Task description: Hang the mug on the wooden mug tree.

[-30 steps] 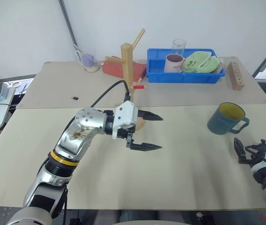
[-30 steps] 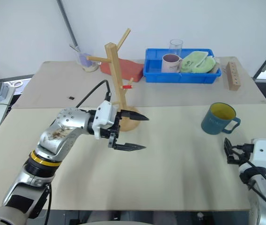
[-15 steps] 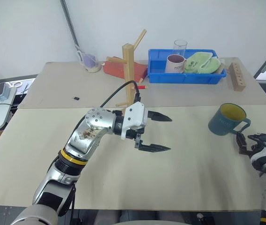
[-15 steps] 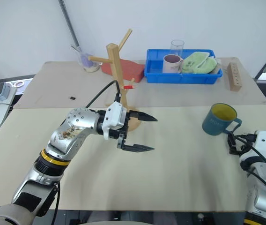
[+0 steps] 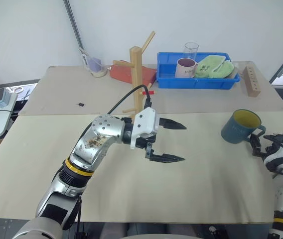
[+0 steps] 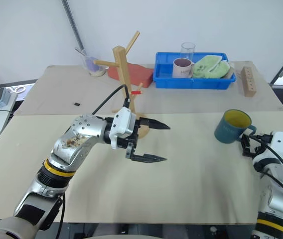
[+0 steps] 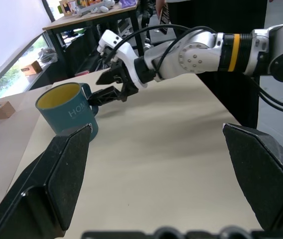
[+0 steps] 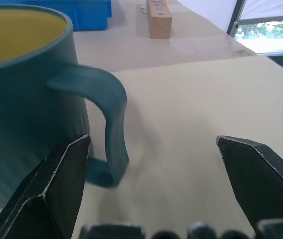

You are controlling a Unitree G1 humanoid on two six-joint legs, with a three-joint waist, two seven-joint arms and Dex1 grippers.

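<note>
The right tool [image 6: 247, 147] has moved forward over the last second and now sits just beside the mug's handle, its fingers spread wide and holding nothing. The mug [image 6: 232, 126] stands upright on the desk [image 6: 191, 184], handle turned toward that tool, so a grasp on the handle looks to be the next step. The left tool [image 6: 154, 142] hangs released over the desk in front of the mug tree [image 6: 123, 74], well apart from the mug.

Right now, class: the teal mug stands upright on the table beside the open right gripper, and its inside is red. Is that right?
Not quite. The mug does stand upright on the table beside the open right gripper, but its inside is yellow, not red, as the right wrist view shows.
</note>
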